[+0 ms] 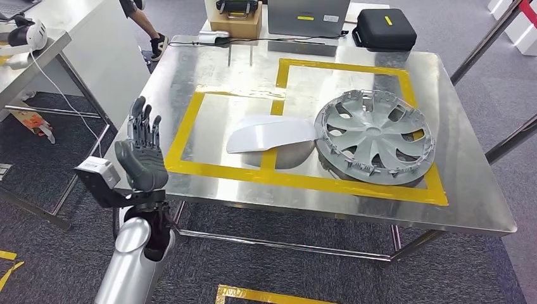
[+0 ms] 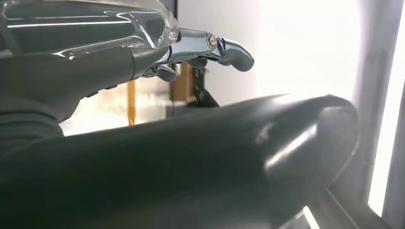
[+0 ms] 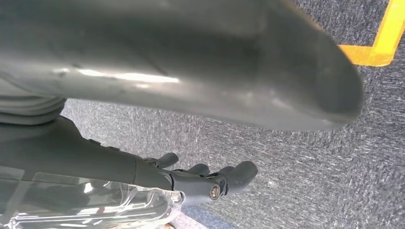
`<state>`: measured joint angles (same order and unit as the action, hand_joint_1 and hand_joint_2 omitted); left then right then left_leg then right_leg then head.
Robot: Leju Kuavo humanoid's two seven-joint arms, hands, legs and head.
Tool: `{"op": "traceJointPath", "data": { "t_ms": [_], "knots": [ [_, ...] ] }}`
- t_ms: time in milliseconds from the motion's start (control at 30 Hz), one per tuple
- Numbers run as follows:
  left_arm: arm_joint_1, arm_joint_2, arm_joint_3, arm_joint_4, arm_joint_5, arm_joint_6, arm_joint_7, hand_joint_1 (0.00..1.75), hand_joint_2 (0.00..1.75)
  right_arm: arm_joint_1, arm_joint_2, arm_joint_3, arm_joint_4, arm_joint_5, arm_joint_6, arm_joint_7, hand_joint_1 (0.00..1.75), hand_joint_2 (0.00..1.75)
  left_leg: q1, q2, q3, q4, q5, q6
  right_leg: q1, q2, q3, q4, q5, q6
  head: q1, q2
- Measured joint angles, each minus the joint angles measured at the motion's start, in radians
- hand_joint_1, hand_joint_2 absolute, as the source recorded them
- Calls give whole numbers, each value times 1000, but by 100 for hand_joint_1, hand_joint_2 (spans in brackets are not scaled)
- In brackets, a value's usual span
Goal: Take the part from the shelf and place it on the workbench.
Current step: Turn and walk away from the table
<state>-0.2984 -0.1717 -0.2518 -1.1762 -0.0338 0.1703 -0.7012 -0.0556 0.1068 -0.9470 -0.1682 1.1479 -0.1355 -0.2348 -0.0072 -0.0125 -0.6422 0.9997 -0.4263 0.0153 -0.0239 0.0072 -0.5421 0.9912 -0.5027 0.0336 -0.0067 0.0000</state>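
So the silver hubcap [image 1: 375, 136] is lying flat on the steel tabletop [image 1: 209, 69], inside the yellow tape outline [image 1: 190, 126], with a smooth white curved panel [image 1: 269, 134] right beside it, edges touching or nearly so. The left hand [image 1: 140, 149] is raised off the tabletop's near-left corner, fingers [image 1: 144, 123] straight and a bit apart, holding nothing. The right hand [image 3: 191, 179] hangs over grey carpet [image 3: 296, 167], fingers loosely bent and empty. Black case [image 1: 384, 28] and cardboard box [image 1: 235, 25] sit by the far edge.
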Motion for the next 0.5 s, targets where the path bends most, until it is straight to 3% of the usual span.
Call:
{"op": "traceJointPath", "data": {
  "t_ms": [267,433,500],
  "knots": [
    [153,26,108,-97,0,-3,0,0,0,0,0,0,0,21,2,-6,0,0,-4,0,3,4,-7,6,-3,0,4,-2,-3,4,-1,0],
    [202,29,138,-128,-10,-15,0,0,0,-1,1,0,0,30,3,-10,0,0,-8,0,4,8,-14,19,-7,0,11,-4,-6,16,-1,0],
    [209,27,142,-137,-14,-20,0,0,0,-1,1,0,0,33,3,-10,0,0,-4,1,10,1,-9,28,-8,-1,8,12,-22,20,0,0]
  ]
}}
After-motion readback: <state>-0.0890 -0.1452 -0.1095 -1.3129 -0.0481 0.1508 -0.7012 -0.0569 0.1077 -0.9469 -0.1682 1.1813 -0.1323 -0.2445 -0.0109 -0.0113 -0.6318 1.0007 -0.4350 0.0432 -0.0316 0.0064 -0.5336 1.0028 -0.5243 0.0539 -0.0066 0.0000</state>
